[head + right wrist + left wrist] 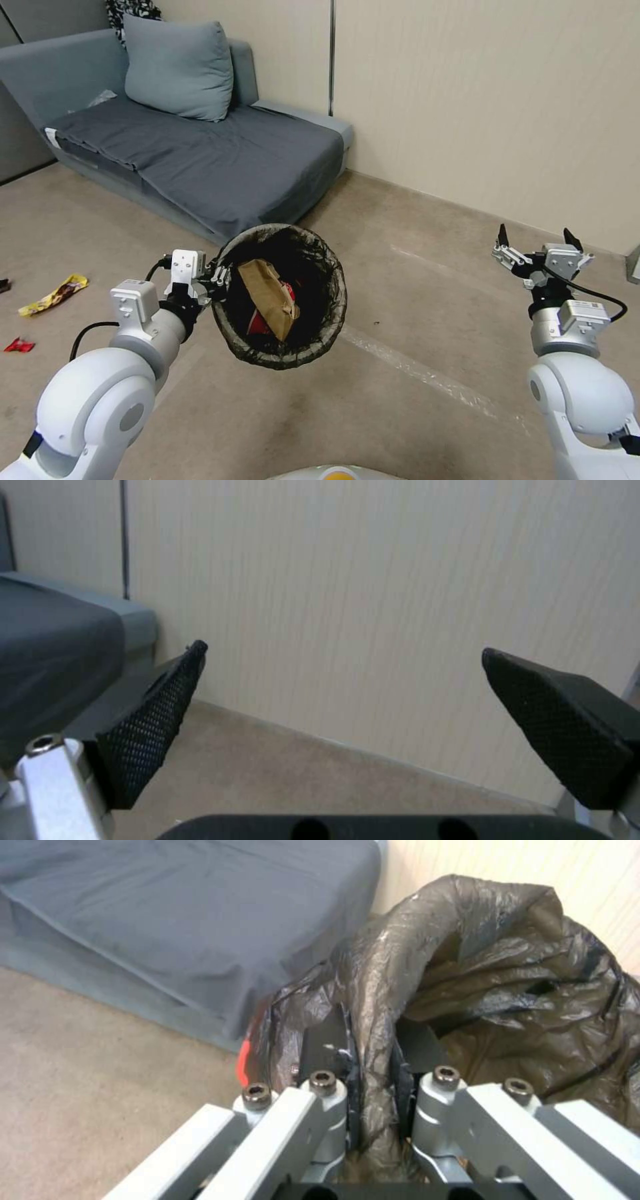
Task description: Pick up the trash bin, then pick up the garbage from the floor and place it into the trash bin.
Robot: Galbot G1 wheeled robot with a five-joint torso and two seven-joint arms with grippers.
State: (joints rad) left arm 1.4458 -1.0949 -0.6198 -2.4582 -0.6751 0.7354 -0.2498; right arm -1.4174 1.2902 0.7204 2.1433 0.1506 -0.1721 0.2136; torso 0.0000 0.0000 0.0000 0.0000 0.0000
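The trash bin [320,313] hangs above the floor, tilted toward me, its dark bag liner [507,975] folded over the rim. My left gripper [217,277] is shut on the rim at the bin's left side; in the left wrist view its fingers [327,1050] clamp the liner. Inside the bin lie a tan paper bag [270,297] and a red-and-white packet [257,325]. More garbage lies on the floor at far left: a yellow wrapper [53,295] and a small red packet [19,345]. At the right, my right gripper [537,241] is held up open and empty.
A grey sofa [200,153] with a cushion [179,67] stands behind the bin against the beige wall [480,100]. Open carpet [413,320] stretches between my two arms and toward the wall on the right.
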